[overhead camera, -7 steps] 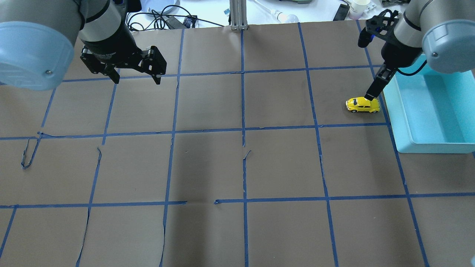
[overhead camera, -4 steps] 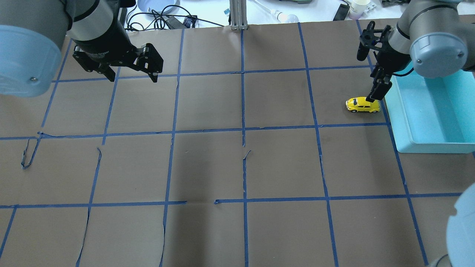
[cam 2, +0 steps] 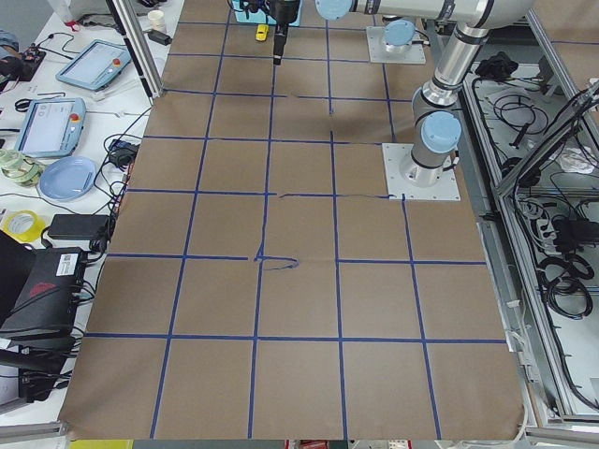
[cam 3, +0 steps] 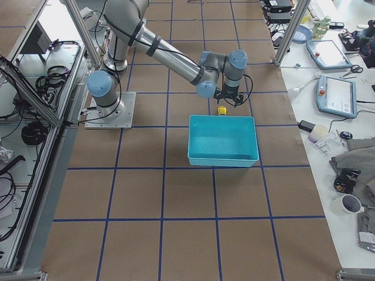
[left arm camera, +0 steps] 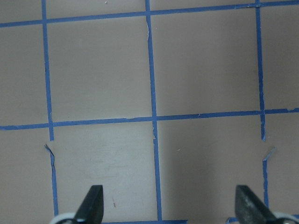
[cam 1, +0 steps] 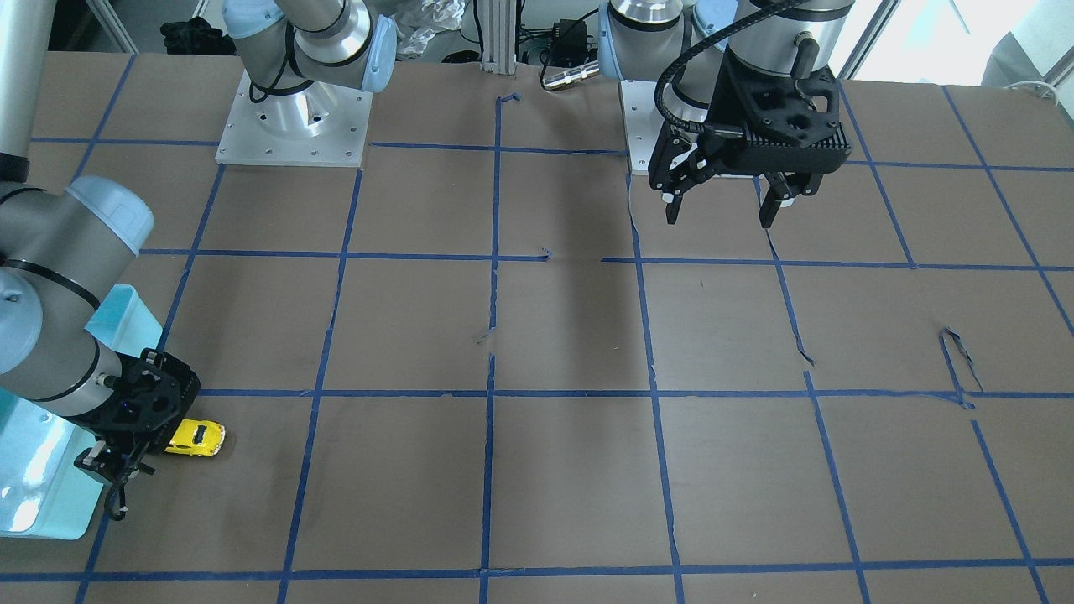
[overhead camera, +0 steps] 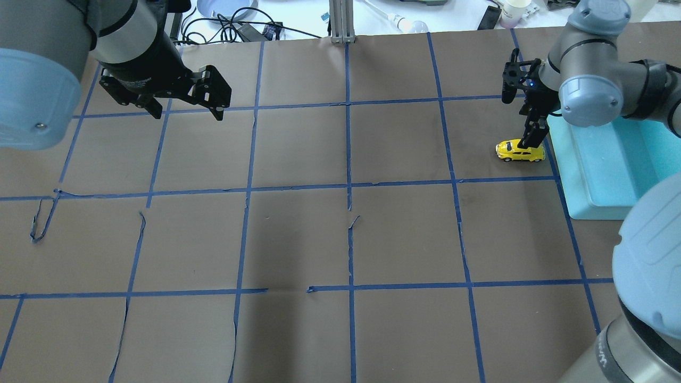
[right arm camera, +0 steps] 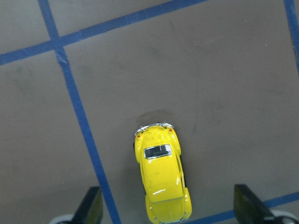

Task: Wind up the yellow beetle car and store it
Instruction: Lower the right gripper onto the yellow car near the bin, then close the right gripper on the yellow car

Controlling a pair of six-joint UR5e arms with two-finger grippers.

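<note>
The yellow beetle car [overhead camera: 520, 151] stands on its wheels on the brown table, just left of the teal bin [overhead camera: 596, 175]. It also shows in the front view [cam 1: 195, 438] and the right wrist view [right arm camera: 162, 179]. My right gripper [overhead camera: 532, 139] hangs over the car and points down. In the right wrist view it [right arm camera: 170, 207] is open, with the car centred between the two fingers and wide gaps on both sides. My left gripper [overhead camera: 189, 114] is open and empty above the far left of the table; it also shows in the front view [cam 1: 718, 220].
The teal bin [cam 3: 222, 158] looks empty and lies along the table's right edge. Blue tape lines [overhead camera: 348, 186] form a grid on the brown paper, peeling in places. A cup [overhead camera: 515, 11] and cables [overhead camera: 234, 26] lie beyond the far edge.
My right arm has swung round and its gripper has shifted slightly left over the car. My left gripper has drifted slightly left and back. The car has not moved.
</note>
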